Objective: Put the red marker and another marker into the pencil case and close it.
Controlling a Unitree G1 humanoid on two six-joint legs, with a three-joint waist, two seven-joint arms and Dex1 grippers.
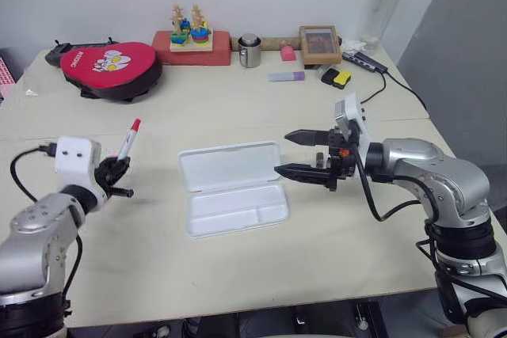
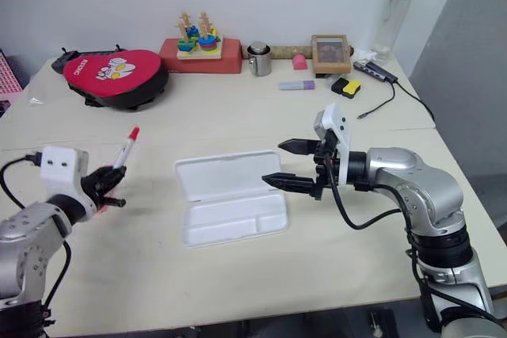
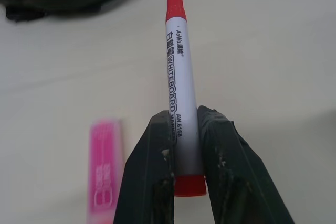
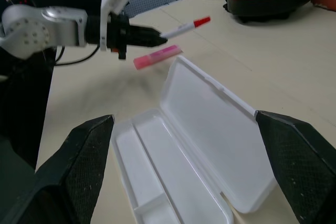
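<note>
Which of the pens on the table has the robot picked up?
The red marker, white-barrelled with a red cap, clamped in the left gripper. The pink highlighter and pale purple marker lie untouched.

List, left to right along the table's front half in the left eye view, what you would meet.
Left gripper shut on the red marker → open pencil case → right gripper, fingers open.

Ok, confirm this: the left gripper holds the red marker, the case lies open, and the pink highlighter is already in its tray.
One thing is wrong: the pink highlighter is not in the tray; it lies on the table beyond the case, as the right wrist view shows. The rest stands: the left gripper holds the red marker, and the case lies open.
</note>
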